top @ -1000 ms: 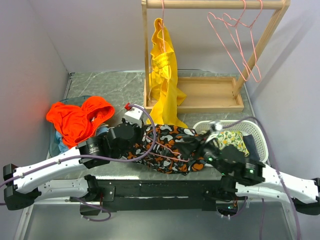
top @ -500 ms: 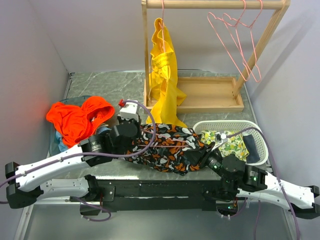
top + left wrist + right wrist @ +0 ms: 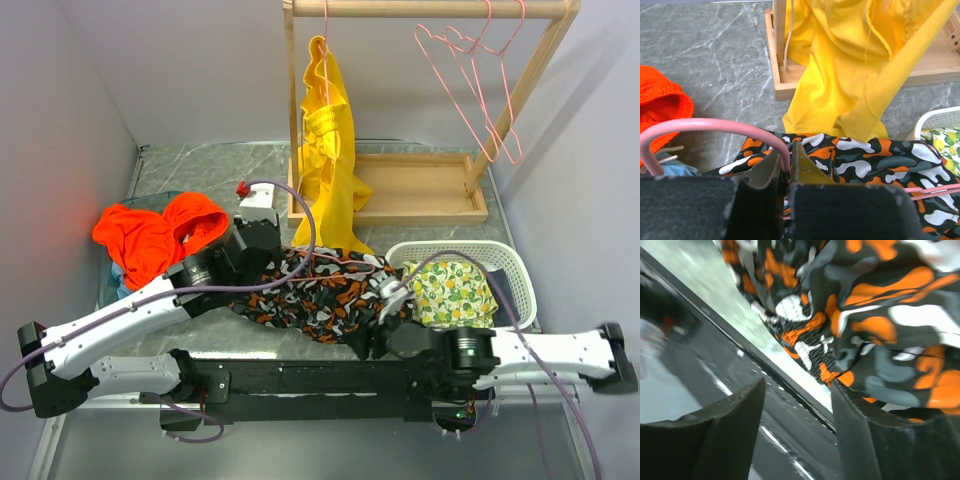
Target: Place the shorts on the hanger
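Observation:
The camouflage shorts (image 3: 320,290) lie spread on the table near its front edge. The pink hanger's (image 3: 345,261) wire runs across them. In the left wrist view its hook (image 3: 715,125) curves up to the left and a lower wire (image 3: 935,189) crosses the shorts (image 3: 880,160). My left gripper (image 3: 262,250) is shut on the base of the hook, at the shorts' far left edge (image 3: 785,167). My right gripper (image 3: 376,336) is open at the shorts' near right corner, over the table's front edge. In the right wrist view (image 3: 797,405) the fabric (image 3: 880,315) touches the right finger.
A plain yellow garment (image 3: 326,150) hangs on the wooden rack (image 3: 420,190) behind the shorts, with spare pink hangers (image 3: 480,80) on its bar. A white basket (image 3: 510,262) holding lemon-print cloth stands at the right. An orange-red garment (image 3: 155,235) lies at the left.
My right gripper has moved left and toward the table's front edge, off the top of the shorts. My left gripper has moved slightly away with the hanger. The shorts lie flatter.

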`<state>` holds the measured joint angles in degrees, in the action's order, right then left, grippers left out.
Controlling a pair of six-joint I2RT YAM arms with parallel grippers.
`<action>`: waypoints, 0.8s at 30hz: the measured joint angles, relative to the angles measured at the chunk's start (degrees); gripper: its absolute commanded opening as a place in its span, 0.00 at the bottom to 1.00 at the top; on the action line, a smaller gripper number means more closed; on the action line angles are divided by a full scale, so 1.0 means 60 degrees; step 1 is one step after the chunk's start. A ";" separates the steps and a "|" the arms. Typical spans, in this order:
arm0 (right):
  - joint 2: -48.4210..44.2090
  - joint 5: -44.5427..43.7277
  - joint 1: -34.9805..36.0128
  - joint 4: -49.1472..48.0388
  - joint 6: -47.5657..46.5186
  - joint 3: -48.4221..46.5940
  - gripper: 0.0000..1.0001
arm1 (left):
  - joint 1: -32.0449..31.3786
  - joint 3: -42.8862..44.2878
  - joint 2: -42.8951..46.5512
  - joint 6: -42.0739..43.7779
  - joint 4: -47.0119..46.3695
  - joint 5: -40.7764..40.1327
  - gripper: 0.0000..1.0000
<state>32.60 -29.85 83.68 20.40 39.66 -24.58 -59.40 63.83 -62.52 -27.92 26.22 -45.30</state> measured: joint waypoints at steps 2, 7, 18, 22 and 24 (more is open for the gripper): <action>0.1071 -0.0477 0.0576 0.0113 -0.0066 -0.0361 0.65 | 0.0029 0.0091 -0.0011 0.0000 0.0055 0.0109 0.01; 0.3781 -0.1599 0.1158 0.0495 -0.0182 -0.1698 0.68 | 0.0058 0.0437 -0.0215 0.0004 0.0255 0.0441 0.01; 0.4615 -0.1588 0.0499 0.0171 -0.1344 -0.1887 0.60 | 0.0058 0.0776 -0.0317 0.0011 0.0688 0.1002 0.01; 0.4918 -0.1147 0.0197 -0.0058 -0.1650 -0.1887 0.62 | 0.0058 0.0896 -0.0313 0.0033 0.0834 0.1093 0.01; 0.5220 -0.0958 0.0106 -0.0080 -0.1774 -0.1891 0.63 | 0.0058 0.0965 -0.0313 0.0036 0.0874 0.1093 0.01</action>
<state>63.92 -35.59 84.31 19.92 29.02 -35.92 -59.05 69.63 -64.40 -27.70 31.46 -38.74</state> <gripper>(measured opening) 0.612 0.067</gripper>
